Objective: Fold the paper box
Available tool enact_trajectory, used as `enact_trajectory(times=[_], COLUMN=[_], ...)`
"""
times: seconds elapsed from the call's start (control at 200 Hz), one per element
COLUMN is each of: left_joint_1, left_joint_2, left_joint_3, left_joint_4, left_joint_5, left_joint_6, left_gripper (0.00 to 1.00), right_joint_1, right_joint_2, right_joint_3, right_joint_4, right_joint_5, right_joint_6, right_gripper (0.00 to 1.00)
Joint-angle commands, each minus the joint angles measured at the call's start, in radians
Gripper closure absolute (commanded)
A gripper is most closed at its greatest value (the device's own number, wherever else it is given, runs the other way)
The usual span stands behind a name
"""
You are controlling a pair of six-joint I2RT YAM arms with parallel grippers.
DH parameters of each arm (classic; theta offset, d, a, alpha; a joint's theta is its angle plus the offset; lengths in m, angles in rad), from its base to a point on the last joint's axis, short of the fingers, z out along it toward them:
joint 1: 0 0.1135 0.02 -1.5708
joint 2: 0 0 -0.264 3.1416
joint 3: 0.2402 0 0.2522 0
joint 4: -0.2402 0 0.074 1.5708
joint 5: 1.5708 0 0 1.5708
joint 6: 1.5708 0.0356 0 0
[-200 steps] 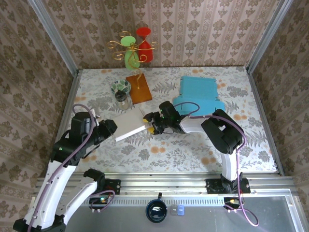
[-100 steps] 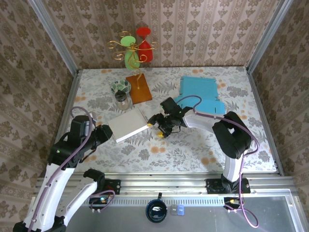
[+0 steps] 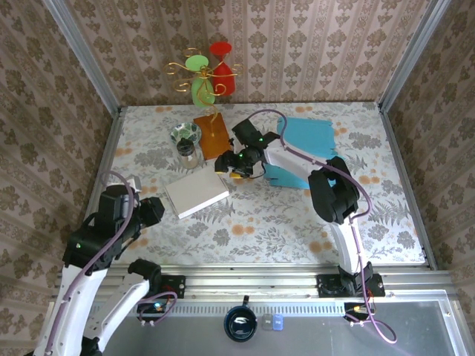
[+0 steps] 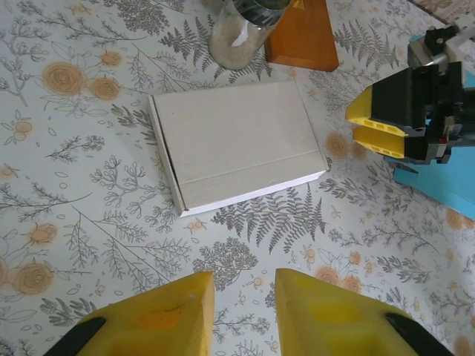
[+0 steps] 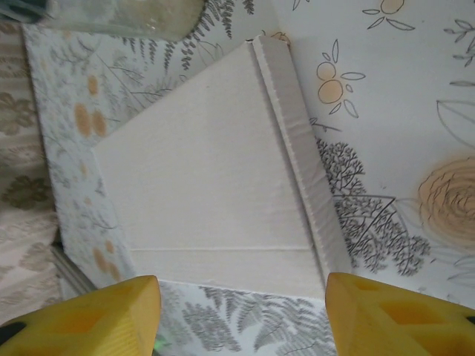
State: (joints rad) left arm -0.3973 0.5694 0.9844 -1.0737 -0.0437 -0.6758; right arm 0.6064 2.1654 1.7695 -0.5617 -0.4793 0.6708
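Just left of the paper box [image 3: 196, 194], our left tool [image 3: 152, 210] hovers narrow and empty. We judge it should come in low and pin that edge so nothing slides. The box lies flat and closed on the table [image 3: 297, 222]: matte white corrugated card, one crease, a fluted edge. Just right of it, our right tool [image 3: 230, 170] gapes wide and empty, fit for pressing along the crease.

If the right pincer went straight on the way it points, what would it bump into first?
Probably the white paper box. It lies flat straight ahead of the open right pincer, though how far off is hard to tell.
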Motion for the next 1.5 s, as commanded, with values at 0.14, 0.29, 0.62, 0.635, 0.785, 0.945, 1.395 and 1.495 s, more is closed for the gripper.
enact_trajectory(times=[0.14,0.29,0.62,0.635,0.785,0.945,1.395,1.495], left_joint_1=[0.006,0.006,0.007,0.007,0.008,0.007,0.008,0.007], left_joint_2=[-0.034,-0.055,-0.060,-0.060,-0.062,-0.075,-0.178,-0.126], left_joint_3=[0.030,0.037,0.051,0.052,0.051,0.052,-0.048,-0.078], left_joint_4=[-0.050,-0.057,-0.125,-0.127,-0.129,-0.102,0.072,0.158], left_joint_5=[-0.020,-0.002,0.014,0.017,0.042,0.041,0.142,0.220], left_joint_6=[0.018,0.031,0.035,0.035,0.034,0.044,0.032,0.009], left_gripper=[0.71,0.71,0.72,0.72,0.73,0.75,0.50,0.55], right_joint_1=[0.007,0.013,0.062,0.066,0.108,0.161,0.187,0.161], right_joint_2=[0.113,0.153,0.192,0.192,0.192,0.192,-0.133,-0.252], right_joint_3=[0.101,0.119,0.125,0.125,0.106,0.094,-0.160,-0.252], right_joint_4=[-0.118,-0.103,-0.002,0.001,0.082,0.180,0.284,0.280], right_joint_5=[-0.041,-0.055,-0.086,-0.084,-0.061,-0.023,0.249,0.294], right_joint_6=[-0.149,-0.131,-0.035,-0.030,0.062,0.186,0.300,0.321], right_gripper=[0.38,0.40,0.50,0.51,0.57,0.60,0.58,0.57])
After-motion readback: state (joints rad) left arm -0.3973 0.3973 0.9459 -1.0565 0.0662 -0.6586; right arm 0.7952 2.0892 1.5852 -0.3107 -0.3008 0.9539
